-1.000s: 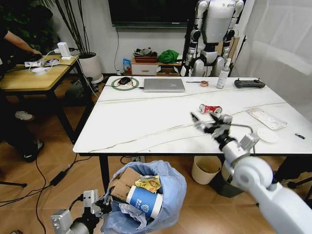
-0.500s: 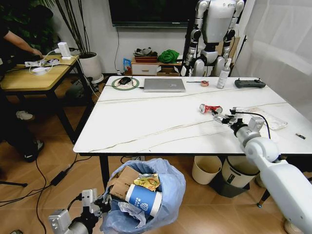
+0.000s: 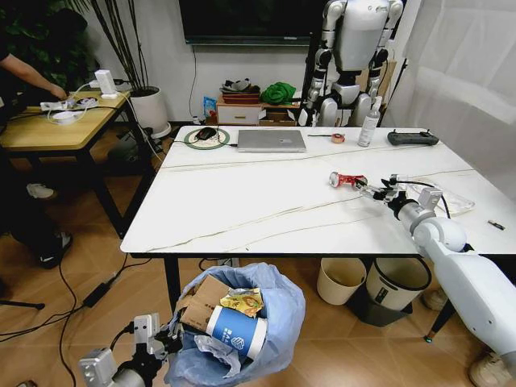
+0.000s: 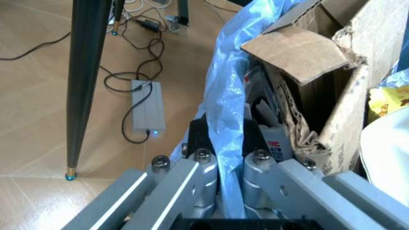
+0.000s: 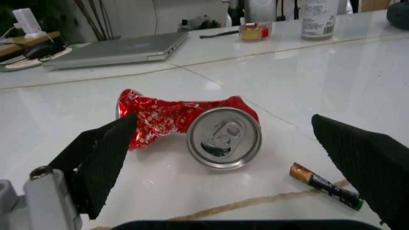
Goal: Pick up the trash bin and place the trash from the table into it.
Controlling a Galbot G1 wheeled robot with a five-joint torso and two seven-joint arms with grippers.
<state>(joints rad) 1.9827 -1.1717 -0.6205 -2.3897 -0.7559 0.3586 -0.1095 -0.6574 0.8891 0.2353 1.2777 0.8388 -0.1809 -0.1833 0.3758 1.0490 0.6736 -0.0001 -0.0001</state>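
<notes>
Marble tabletop (image 3: 242,201) before you carries a laptop (image 3: 272,140) at its far edge and the crushed red can (image 3: 347,180) right of centre, where your right claw (image 3: 374,192), fingers apart, has moved in since a second ago, while your left claw (image 3: 165,343) stays clamped on the trash bin (image 3: 278,322) near the floor.

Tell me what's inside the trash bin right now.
The trash bin, its bag clamped by the left gripper, shows crumpled brown cardboard, a blue-white paper cup, a yellow wrapper and white tissue. Anything deeper is covered by these.
</notes>
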